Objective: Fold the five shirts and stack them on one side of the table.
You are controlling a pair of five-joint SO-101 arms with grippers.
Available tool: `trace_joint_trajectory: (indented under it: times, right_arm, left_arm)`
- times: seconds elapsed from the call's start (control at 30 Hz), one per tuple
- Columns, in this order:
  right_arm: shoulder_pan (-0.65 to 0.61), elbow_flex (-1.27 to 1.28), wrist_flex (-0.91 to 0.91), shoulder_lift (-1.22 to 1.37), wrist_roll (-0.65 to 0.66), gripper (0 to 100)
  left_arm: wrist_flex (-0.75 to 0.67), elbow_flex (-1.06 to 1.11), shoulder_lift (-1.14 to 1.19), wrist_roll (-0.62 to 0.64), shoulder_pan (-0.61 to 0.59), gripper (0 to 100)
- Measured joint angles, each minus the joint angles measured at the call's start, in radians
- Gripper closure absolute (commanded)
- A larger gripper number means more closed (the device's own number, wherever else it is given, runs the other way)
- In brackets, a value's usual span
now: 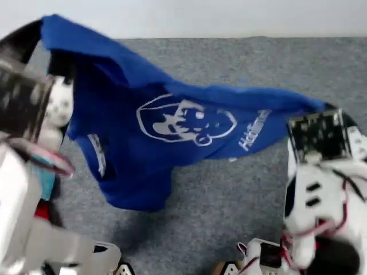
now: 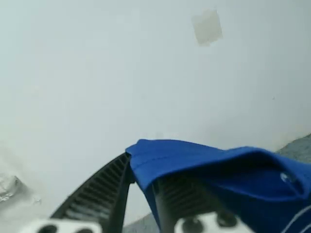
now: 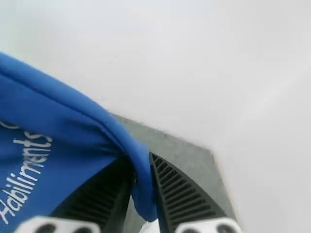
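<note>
Blue shirt (image 1: 172, 154) with white logo (image 1: 186, 120) and lettering (image 1: 254, 129) hangs clamped by left gripper (image 2: 141, 179) and right gripper (image 3: 141, 167).

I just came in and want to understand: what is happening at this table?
One blue shirt is held up above the grey table. The left claw is shut on one edge, the right claw on the opposite edge, so the cloth hangs spread between them. It is not yet folded.
</note>
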Motion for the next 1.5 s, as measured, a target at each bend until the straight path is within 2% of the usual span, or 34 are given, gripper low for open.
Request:
trace_joint_trajectory:
  times: [0.23,0.5,0.67,0.87,0.97,1.13,1.3,1.5]
  right_arm:
    - [0.0,-0.043,0.18,-0.14,0.0,98.8]
    - [0.018,-0.043,0.218,-0.321,0.0,98.8]
    - [0.08,-0.041,0.227,-0.391,0.0,98.8]
    - [0.089,0.021,0.279,-0.407,0.0,98.8]
    - [0.089,0.107,0.279,-0.407,0.006,98.8]
    - [0.084,0.339,0.235,-0.405,0.083,98.8]
    - [0.008,0.591,0.074,-0.404,0.115,98.8]
    - [-0.04,0.804,-0.218,-0.282,0.114,98.8]
  left_arm:
    - [0.0,0.164,-0.233,0.0,0.0,100]
    - [0.0,0.25,-0.443,-0.068,0.0,100]
    - [0.0,0.255,-0.497,-0.146,0.0,100]
    - [0.0,0.288,-0.5,-0.166,0.0,100]
    - [0.0,0.396,-0.5,-0.166,0.0,100]
    - [-0.003,0.709,-0.502,-0.166,0.0,100]
    - [-0.173,1.142,-0.494,-0.166,0.0,100]
    - [-0.605,1.668,-0.468,-0.166,0.0,100]
